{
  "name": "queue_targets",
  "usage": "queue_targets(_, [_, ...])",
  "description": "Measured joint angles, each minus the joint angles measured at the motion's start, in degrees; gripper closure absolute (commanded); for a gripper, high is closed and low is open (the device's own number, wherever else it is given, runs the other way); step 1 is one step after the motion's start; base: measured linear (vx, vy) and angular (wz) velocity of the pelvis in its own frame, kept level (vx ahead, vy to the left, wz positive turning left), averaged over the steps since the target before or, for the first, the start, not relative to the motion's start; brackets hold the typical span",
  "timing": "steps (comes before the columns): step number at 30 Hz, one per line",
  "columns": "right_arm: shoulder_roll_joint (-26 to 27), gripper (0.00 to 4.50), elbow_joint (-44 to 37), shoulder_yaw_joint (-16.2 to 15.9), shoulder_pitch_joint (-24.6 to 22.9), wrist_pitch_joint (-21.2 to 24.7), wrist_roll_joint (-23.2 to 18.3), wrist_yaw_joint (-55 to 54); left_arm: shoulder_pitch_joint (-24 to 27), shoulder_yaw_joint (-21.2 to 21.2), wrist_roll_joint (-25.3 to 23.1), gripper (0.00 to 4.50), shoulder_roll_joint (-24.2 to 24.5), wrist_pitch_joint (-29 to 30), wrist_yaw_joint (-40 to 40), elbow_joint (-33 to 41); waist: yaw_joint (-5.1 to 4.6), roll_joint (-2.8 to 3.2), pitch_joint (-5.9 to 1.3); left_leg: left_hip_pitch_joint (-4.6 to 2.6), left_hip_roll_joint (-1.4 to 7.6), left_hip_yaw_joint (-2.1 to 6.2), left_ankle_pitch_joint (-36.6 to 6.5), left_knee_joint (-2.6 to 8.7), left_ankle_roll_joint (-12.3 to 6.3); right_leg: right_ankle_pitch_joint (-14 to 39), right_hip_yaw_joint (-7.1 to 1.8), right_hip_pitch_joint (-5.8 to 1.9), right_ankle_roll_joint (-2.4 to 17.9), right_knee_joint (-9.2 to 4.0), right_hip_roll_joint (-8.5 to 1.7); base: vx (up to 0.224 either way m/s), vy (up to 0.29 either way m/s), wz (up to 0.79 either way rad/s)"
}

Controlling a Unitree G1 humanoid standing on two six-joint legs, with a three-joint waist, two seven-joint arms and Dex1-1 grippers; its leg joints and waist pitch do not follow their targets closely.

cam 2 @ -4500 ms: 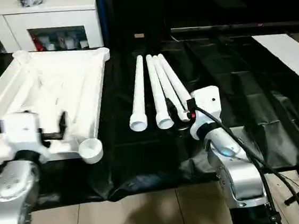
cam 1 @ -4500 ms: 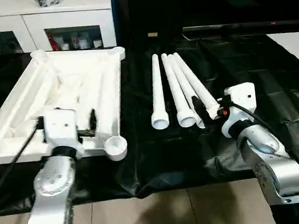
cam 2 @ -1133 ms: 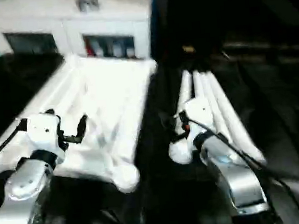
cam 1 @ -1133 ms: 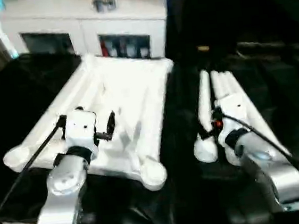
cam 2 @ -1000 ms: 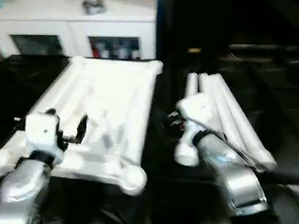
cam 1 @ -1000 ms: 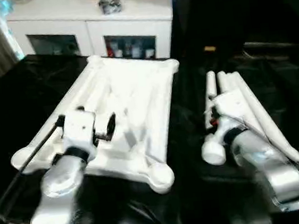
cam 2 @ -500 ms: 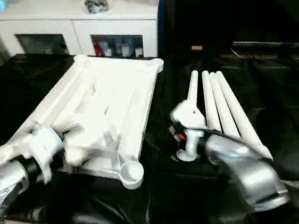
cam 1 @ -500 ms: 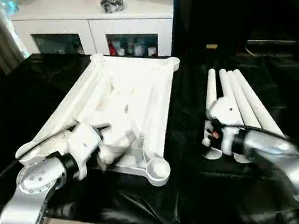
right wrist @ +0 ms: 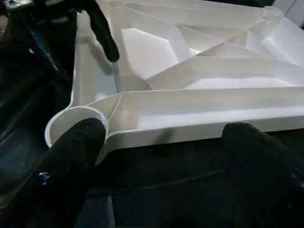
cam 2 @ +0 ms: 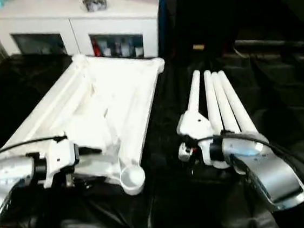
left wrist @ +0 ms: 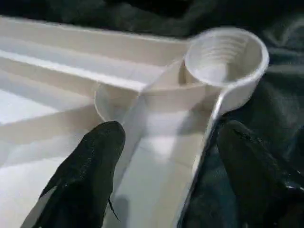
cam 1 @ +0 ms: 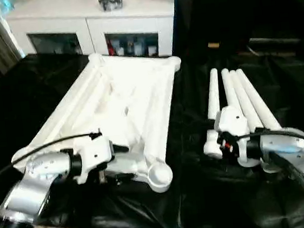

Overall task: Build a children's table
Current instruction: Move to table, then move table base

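Just ahead of the left gripper (left wrist: 164, 175), the near rim of the upturned white tabletop (cam 1: 123, 103) runs between its two black fingers (left wrist: 83, 175), one over the ribbed underside and the other outside the rim over the black cloth (cam 1: 204, 195); fingers spread apart with the rim in the gap, contact not clear (no firm grip visible). Just past those fingertips sits a round corner socket (left wrist: 223, 59), ridged inside and open upward, at the tabletop's near corner on the side toward the right arm. The left arm lies low across the near edge of the tabletop, pointing toward the other arm. The right gripper (right wrist: 164, 156) has its fingers wide apart and nothing between them, hovering over the black cloth and facing the tabletop's long side; from its wrist camera the corner socket is just ahead of one finger and the left gripper's black finger shows beyond, over the ribs. Beneath the right gripper and wrist, four white legs (cam 1: 238, 105) lie side by side on the cloth, wide ends near its wrist, thin ends pointing away. Farther off, beyond the tabletop's far end, stands a white cabinet (cam 1: 93, 22) with glass doors and small items on top.
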State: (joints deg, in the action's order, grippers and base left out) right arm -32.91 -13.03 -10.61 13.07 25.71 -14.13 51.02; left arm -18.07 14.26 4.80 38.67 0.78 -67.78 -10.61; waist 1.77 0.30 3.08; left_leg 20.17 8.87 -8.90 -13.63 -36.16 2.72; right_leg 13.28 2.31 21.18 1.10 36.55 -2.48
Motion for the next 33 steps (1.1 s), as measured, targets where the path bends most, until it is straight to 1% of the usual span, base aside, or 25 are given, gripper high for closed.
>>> queue_targets(3, [-0.19,0.00,-0.20,-0.22,-0.19,0.00,0.00,0.67,-2.01,0.77,0.06,1.34,0.62,-1.00,-3.90,-4.02,0.06,0.00,0.00,0.05,0.02,-0.07,-0.01,0.06,-0.03,0.00,-0.01,0.06,0.00,-0.07,-0.01,0.000,0.000,0.00])
queue_targets(5, [-0.44,0.00,-0.30,-0.58,-0.33,0.00,0.00,0.79,-2.72,0.91,0.05,1.67,0.73,-1.80,-5.25,-5.79,0.07,0.00,0.00,0.04,0.03,-0.11,-0.01,0.06,-0.03,0.00,-0.02,0.05,0.01,-0.07,-0.01,0.000,0.000,0.00])
queue_targets(8, [-0.46,0.00,-0.48,-0.76,-0.41,0.13,-0.04,1.09,-2.88,2.17,0.05,1.70,0.82,-2.00,-7.82,-7.46,0.07,0.00,0.00,0.00,0.11,-0.23,0.00,0.07,-0.01,0.00,-0.03,0.04,0.01,-0.05,-0.03,0.000,0.000,0.00])
queue_targets(10, [-0.49,0.00,-0.74,-0.76,-0.50,0.27,-0.08,1.45,-2.95,2.66,0.04,1.97,0.80,-2.06,-8.79,-8.59,0.07,0.00,0.00,-0.01,0.16,-0.31,0.00,0.07,0.00,0.00,-0.02,0.04,0.01,-0.04,-0.03,0.000,0.000,0.00])
queue_targets(13, [-0.56,0.00,-1.68,-0.83,-0.99,0.34,-0.17,1.95,-4.72,2.94,-0.05,2.15,0.65,-2.73,-9.70,-10.66,0.17,0.00,0.00,-0.07,0.43,-0.69,0.00,0.08,0.01,0.00,-0.01,0.03,0.01,-0.02,-0.03,0.000,0.000,0.00])
queue_targets(15, [-0.57,0.00,-1.71,-1.15,-1.31,0.34,-0.35,2.06,-5.48,3.01,-0.24,2.36,0.59,-3.64,-10.25,-12.01,0.18,0.00,0.00,-0.09,0.48,-0.82,0.00,0.08,0.01,0.00,-0.03,0.03,0.01,-0.01,-0.04,0.000,0.000,0.00])
queue_targets(16, [-0.66,0.00,-1.71,-1.17,-1.44,0.34,-0.39,2.11,-5.51,3.07,-0.40,2.36,0.51,-3.73,-10.35,-12.36,0.18,0.00,0.00,-0.09,0.49,-0.83,0.01,0.08,0.01,0.00,-0.03,0.03,0.01,-0.02,-0.04,0.000,0.000,0.00])
queue_targets(19, [-1.30,0.00,-1.73,-1.18,-1.56,0.34,-0.51,2.22,-5.68,3.15,-0.67,2.68,0.22,-3.73,-10.72,-12.82,0.15,0.00,0.00,-0.08,0.51,-0.87,0.01,0.07,0.01,0.00,-0.04,0.03,0.01,-0.06,-0.03,0.000,0.000,0.00])
queue_targets(20, [-1.44,0.00,-1.76,-1.18,-1.67,0.34,-0.50,2.32,-6.01,3.38,-0.77,2.68,0.20,-3.73,-10.86,-12.96,0.15,0.00,0.00,-0.07,0.52,-0.88,0.01,0.08,0.01,0.00,-0.03,0.03,0.01,-0.07,-0.03,0.000,0.000,0.00])
queue_targets(21, [-1.47,0.00,-1.76,-1.18,-1.75,0.34,-0.49,2.47,-6.31,3.61,-0.84,2.86,0.19,-3.73,-10.96,-13.07,0.18,0.00,0.00,-0.06,0.54,-0.90,0.01,0.08,0.01,0.00,-0.03,0.04,0.01,-0.08,-0.03,0.000,0.000,0.00])
queue_targets(26, [-1.47,0.00,-1.77,-1.19,-1.91,0.34,-0.47,2.75,-7.31,3.70,-1.26,3.29,0.13,-4.61,-11.38,-14.75,0.11,0.00,0.00,-0.08,0.56,-0.92,0.01,0.10,0.01,0.01,-0.03,0.05,0.02,-0.08,-0.01,0.000,0.000,0.00])
queue_targets(27, [-1.47,0.00,-1.77,-1.19,-1.91,0.34,-0.47,2.75,-7.37,3.70,-1.26,3.29,0.09,-4.74,-11.38,-14.95,0.10,0.00,0.00,-0.08,0.56,-0.92,0.00,0.10,0.01,0.01,-0.04,0.05,0.02,-0.08,-0.01,0.000,0.000,0.00])
queue_targets(29, [-1.47,0.00,-1.77,-1.22,-1.91,0.34,-0.47,2.74,-7.60,3.68,-1.28,3.55,-0.08,-4.81,-11.38,-15.31,0.13,0.00,0.00,-0.08,0.57,-0.93,0.01,0.10,0.01,0.01,-0.03,0.05,0.02,-0.08,-0.01,0.000,0.000,0.00])
queue_targets(31, [-1.47,0.00,-1.78,-1.34,-1.91,0.34,-0.47,2.73,-7.79,3.66,-1.39,3.60,-0.14,-4.84,-11.38,-15.56,0.11,0.00,0.00,-0.08,0.57,-0.94,0.00,0.10,0.01,0.01,-0.03,0.05,0.03,-0.09,-0.01,0.000,0.000,0.00])
queue_targets(33, [-1.47,0.00,-1.82,-1.49,-1.92,0.34,-0.47,2.72,-7.92,3.68,-1.87,3.81,-0.13,-5.02,-11.42,-15.57,0.08,0.00,0.00,-0.08,0.57,-0.95,0.00,0.14,0.01,0.01,-0.04,0.05,0.03,-0.12,-0.01,0.000,0.000,0.00])
